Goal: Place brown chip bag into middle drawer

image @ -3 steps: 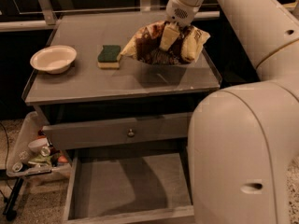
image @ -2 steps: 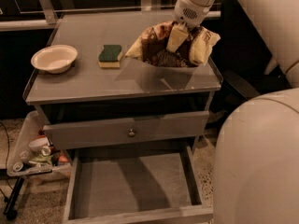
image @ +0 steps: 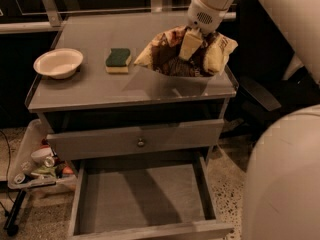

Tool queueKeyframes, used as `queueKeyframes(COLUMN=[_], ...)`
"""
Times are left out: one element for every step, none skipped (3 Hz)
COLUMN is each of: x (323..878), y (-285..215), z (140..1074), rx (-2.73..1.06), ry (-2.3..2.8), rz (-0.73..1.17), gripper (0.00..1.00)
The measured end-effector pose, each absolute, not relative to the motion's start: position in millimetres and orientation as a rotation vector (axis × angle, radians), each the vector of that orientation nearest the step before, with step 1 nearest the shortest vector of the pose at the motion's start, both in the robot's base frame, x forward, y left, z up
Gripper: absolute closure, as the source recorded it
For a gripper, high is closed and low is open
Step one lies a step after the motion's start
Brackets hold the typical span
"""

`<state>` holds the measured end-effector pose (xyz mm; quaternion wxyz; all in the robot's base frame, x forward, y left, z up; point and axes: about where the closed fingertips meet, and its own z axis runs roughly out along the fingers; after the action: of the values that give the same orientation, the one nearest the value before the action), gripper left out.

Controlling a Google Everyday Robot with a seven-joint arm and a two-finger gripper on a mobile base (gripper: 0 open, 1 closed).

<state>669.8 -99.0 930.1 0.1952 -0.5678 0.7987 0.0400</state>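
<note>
The brown chip bag (image: 172,54), crinkly with a dark brown middle and pale yellow ends, hangs in my gripper (image: 196,43) above the right part of the grey counter top (image: 100,91). The gripper is shut on the bag from above, its pale fingers (image: 190,44) pressed into the foil. The bag's shadow falls on the counter below it. The middle drawer (image: 145,199) stands pulled out at the bottom, its flat grey floor bare, below and in front of the bag.
A white bowl (image: 58,62) sits at the counter's left and a green-and-yellow sponge (image: 118,60) beside it. A shut drawer front with a round knob (image: 141,142) is above the open drawer. A cluttered tray (image: 35,169) stands at the lower left. My robot body (image: 285,179) fills the right.
The gripper has lifted the chip bag a little off the counter and moved it slightly right and toward the front edge. The view has stayed the same as my arm moved right.
</note>
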Motion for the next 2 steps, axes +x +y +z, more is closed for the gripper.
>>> queueKeyframes(x=[633,585], y=[-105,-105], z=[932,927], rx=[-1.53,-1.463], ry=[2.277,2.319], rz=[0.098,0.107], gripper=[1.0,1.0])
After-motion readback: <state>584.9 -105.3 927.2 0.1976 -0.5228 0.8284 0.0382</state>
